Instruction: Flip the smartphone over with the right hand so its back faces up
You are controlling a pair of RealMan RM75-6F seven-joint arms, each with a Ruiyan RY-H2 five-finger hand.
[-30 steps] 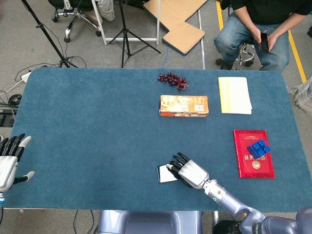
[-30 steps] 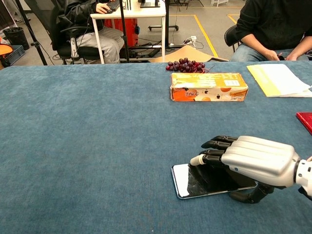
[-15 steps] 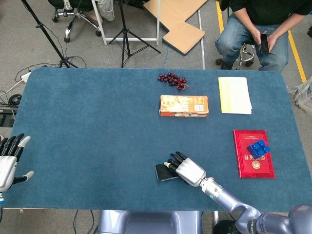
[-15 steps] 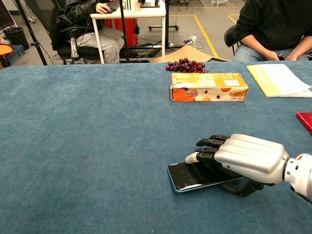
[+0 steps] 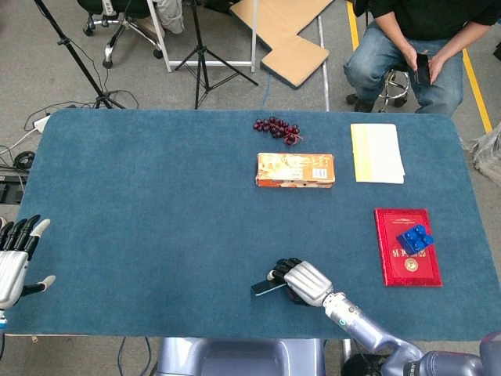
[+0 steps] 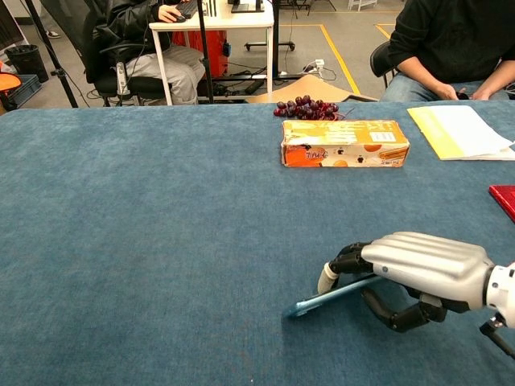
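Observation:
The smartphone (image 6: 326,296) is tipped up on its long edge near the table's front edge, seen almost edge-on as a thin light-blue strip; in the head view the smartphone (image 5: 265,287) shows as a narrow sliver. My right hand (image 6: 418,265) grips it from the right, fingers curled over its raised edge and thumb beneath. The same right hand (image 5: 301,280) sits at the front middle of the table. My left hand (image 5: 14,262) hovers at the table's front left corner, fingers spread, holding nothing.
An orange box (image 6: 344,143) and a bunch of dark grapes (image 6: 306,108) lie at the back centre. A yellow pad (image 5: 376,152) is back right. A red book (image 5: 406,246) with a blue block (image 5: 414,238) on it lies to the right. People sit beyond the table.
The phone lay flat under my right hand's fingers; its near edge has been lifted and it now stands tilted nearly on edge. The hand has curled around it. The left hand has not moved.

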